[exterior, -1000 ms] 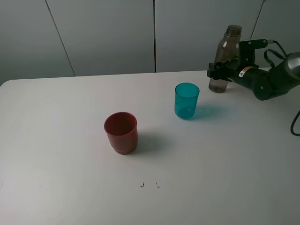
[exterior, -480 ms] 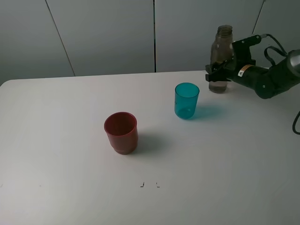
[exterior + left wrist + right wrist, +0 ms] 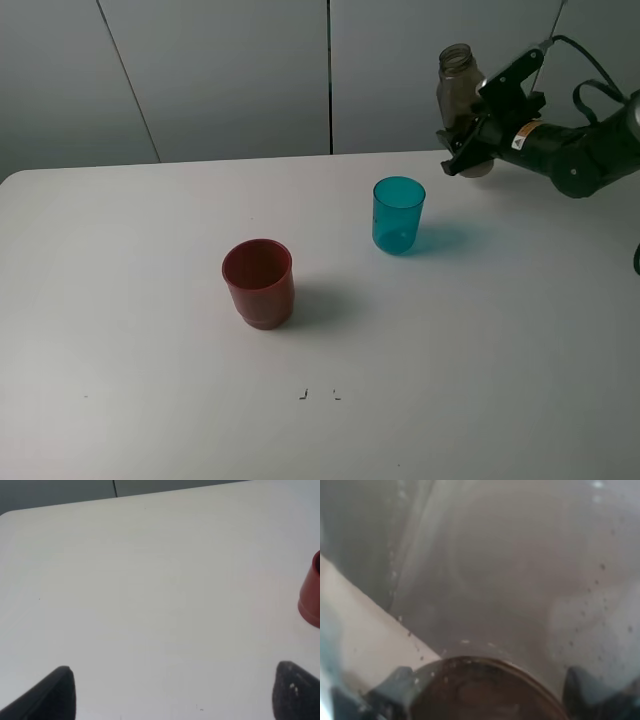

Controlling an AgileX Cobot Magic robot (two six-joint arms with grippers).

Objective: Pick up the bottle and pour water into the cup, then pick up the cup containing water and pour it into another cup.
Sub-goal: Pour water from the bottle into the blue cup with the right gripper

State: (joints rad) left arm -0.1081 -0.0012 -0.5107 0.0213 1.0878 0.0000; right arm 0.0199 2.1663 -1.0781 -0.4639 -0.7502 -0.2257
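A white surface [image 3: 120, 330] sits before grey wall panels [image 3: 220, 80]. The right fingers [image 3: 463, 152] hold the bottle [image 3: 457, 85] low down (tipped a little), behind the teal cup [image 3: 398, 215]. The red cup [image 3: 258, 283] stands nearer. The left fingers [image 3: 55, 697] are wide apart.

Soft, even light on the white surface [image 3: 150, 400]; red cup [image 3: 258, 282] and teal tumbler [image 3: 398, 214] throw faint shadows toward its right edge. Right wrist view: bottle [image 3: 520, 580] blurred.

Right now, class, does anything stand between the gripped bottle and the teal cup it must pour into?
Nothing visible does. The right gripper holds the bottle beyond the teal cup, with only bare table between; the red cup stands aside.
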